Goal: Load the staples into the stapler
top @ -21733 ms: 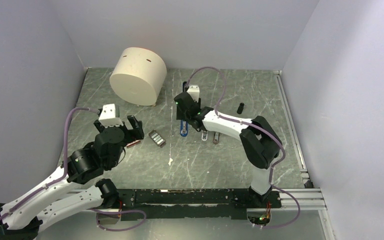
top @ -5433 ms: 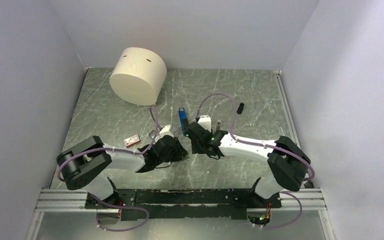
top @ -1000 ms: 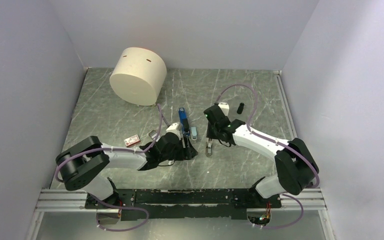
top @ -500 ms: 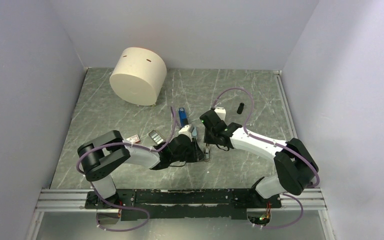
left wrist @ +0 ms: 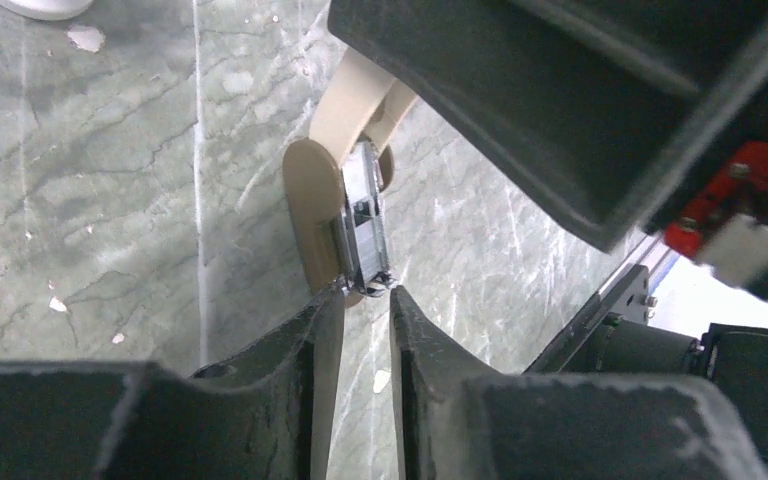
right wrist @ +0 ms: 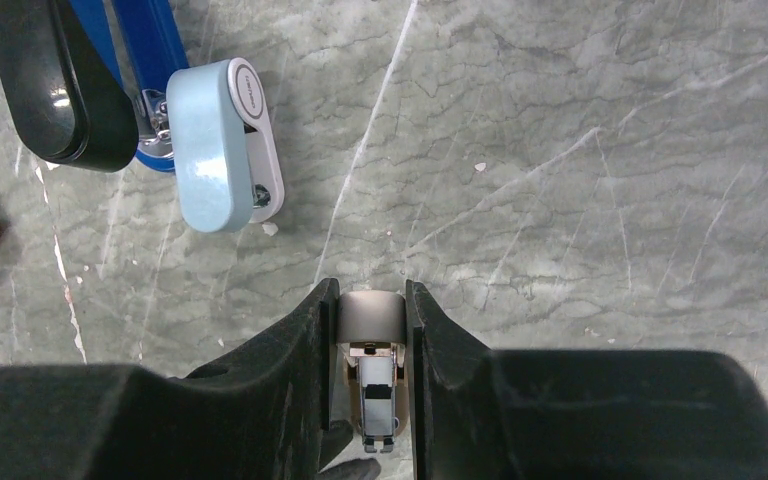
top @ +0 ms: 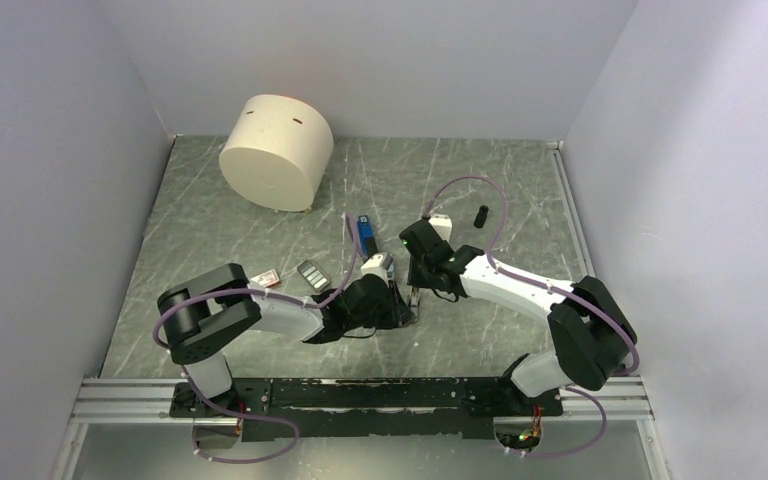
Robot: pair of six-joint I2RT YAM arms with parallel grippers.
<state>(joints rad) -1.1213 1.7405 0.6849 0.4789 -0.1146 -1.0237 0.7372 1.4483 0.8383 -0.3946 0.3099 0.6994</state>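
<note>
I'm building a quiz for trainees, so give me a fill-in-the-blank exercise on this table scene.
The cream cylinder stands at the far ____ corner of the table.
The stapler beside the pale-blue one is coloured ____.
The right gripper is shut on the beige stapler; the left gripper is open at the end of its silvery ____ part.
Missing words: left; blue; metal.

Three staplers — blue, pale-blue, beige; one each — staples block (top: 311, 275), box (top: 265, 279), drum (top: 276, 150), black cylinder (top: 481, 215).

No lettering, label or number is legible on anything.
</note>
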